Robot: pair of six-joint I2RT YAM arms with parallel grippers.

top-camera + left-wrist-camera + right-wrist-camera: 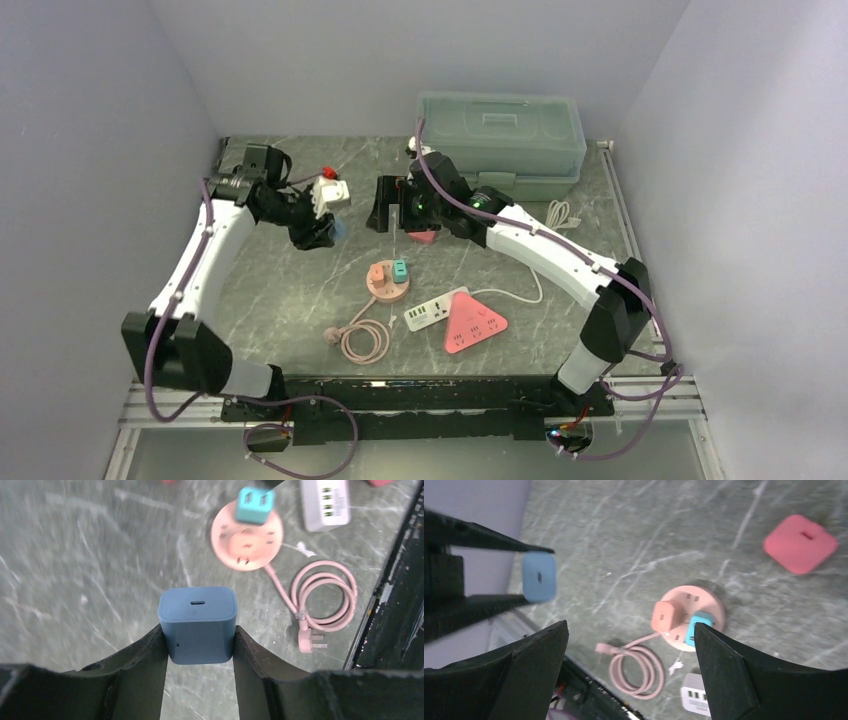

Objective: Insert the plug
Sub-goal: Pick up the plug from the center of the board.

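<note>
Over the rear left of the worktop, the left hand (316,231) is clamped on the blue plug (197,615) and holds it clear of the surface. The port face points toward the wrist; the pins are hidden. The round pink socket (266,550) lies toward the near edge and to the right of this hand, with free holes beside a teal plug (255,505). The right hand (629,626) hovers near rear centre, fingers wide apart, holding nothing.

Three views: one high overhead, two wrist-mounted.
The top camera looks down from above the near edge over the whole desk (280,290); both wrist cameras face down from nearer it, sharing the round pink socket (246,541) and coiled cable (325,597).
</note>
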